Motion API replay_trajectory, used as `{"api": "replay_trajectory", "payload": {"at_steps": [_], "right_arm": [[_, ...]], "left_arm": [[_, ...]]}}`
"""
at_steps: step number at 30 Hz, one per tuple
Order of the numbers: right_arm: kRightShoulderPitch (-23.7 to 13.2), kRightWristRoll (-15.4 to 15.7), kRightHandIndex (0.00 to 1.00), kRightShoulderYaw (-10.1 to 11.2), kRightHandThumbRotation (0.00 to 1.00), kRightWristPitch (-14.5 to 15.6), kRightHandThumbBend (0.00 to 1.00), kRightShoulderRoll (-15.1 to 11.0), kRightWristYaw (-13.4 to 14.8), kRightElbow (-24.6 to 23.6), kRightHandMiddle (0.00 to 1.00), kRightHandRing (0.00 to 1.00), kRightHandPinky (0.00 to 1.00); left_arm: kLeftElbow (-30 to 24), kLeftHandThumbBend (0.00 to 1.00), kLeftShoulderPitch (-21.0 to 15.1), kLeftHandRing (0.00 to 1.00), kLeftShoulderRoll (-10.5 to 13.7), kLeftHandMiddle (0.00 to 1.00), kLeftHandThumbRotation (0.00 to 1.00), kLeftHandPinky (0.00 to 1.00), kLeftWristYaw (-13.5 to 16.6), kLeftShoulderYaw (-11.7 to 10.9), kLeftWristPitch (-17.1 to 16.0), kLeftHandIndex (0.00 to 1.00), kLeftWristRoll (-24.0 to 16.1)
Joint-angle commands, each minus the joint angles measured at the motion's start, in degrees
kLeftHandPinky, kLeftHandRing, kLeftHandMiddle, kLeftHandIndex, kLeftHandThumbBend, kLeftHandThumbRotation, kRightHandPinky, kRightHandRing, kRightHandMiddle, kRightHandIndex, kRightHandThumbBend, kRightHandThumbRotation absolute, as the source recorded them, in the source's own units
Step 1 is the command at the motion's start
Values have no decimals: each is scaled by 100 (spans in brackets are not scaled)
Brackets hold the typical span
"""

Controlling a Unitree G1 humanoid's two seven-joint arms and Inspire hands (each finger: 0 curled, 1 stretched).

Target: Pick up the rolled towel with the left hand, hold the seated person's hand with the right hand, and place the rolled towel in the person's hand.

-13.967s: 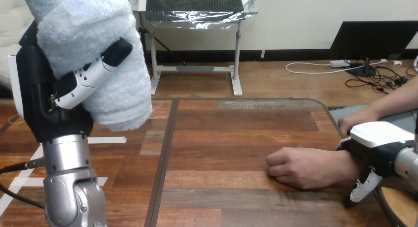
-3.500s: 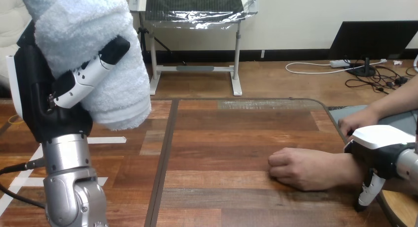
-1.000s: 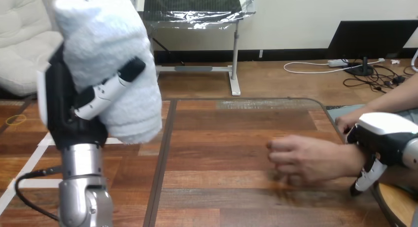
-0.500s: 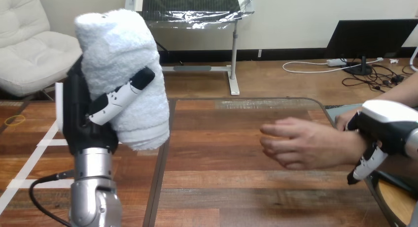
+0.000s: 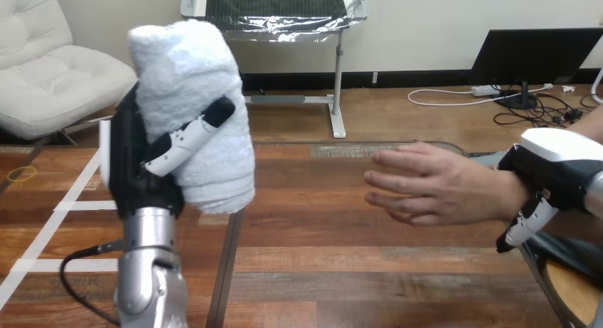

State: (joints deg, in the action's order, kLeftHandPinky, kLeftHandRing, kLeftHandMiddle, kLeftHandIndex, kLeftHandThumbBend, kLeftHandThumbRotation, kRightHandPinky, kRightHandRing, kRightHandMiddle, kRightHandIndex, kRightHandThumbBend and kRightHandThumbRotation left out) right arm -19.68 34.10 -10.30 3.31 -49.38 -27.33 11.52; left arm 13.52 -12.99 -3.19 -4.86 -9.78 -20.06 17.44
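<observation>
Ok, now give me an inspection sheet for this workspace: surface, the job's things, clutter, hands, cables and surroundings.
Surface: wooden table, plank top, a thin yellow loop and white tape strips lying on it at the left.
Job's things: rolled towel, white, upright, lifted off the table at the view's left. The person's hand looks raised above the table, fingers stretched toward the towel, apart from it.
Clutter: the small yellow loop at the table's left, tangled cables on the floor behind.
Hands: left hand raised, fingers curled round the towel. The right hand sits over the person's wrist, touching it; I cannot tell whether it grips.
Cables: nothing seen on the table.
Surroundings: the person's arm comes in from the view's right edge.
</observation>
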Motion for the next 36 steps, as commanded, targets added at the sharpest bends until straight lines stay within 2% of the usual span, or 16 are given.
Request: {"api": "replay_trajectory", "payload": {"at_steps": [1,10,19,25,36], "right_arm": [[-246,-73,47,150,9,43,86,51,43,-219,37,27,19],[-318,-152,46,142,9,109,87,134,1,-326,34,25,18],[-411,-92,46,76,11,242,88,207,-54,-458,34,24,17],[-470,-97,46,55,11,276,88,269,-105,-548,34,24,17],[-599,-61,46,-9,13,233,88,410,-142,-653,32,22,16]], "left_arm": [[265,49,-705,27,-107,33,0,22,-16,74,-104,38,-57],[816,47,-1036,27,-173,33,0,22,19,54,-130,37,-69],[1507,44,-1406,27,-225,34,0,23,5,-1,-232,38,-88],[2116,46,-1705,28,-279,35,0,24,-58,-90,-405,39,-25],[3234,53,-2313,31,-434,38,0,26,-347,-322,-591,41,272]]}}
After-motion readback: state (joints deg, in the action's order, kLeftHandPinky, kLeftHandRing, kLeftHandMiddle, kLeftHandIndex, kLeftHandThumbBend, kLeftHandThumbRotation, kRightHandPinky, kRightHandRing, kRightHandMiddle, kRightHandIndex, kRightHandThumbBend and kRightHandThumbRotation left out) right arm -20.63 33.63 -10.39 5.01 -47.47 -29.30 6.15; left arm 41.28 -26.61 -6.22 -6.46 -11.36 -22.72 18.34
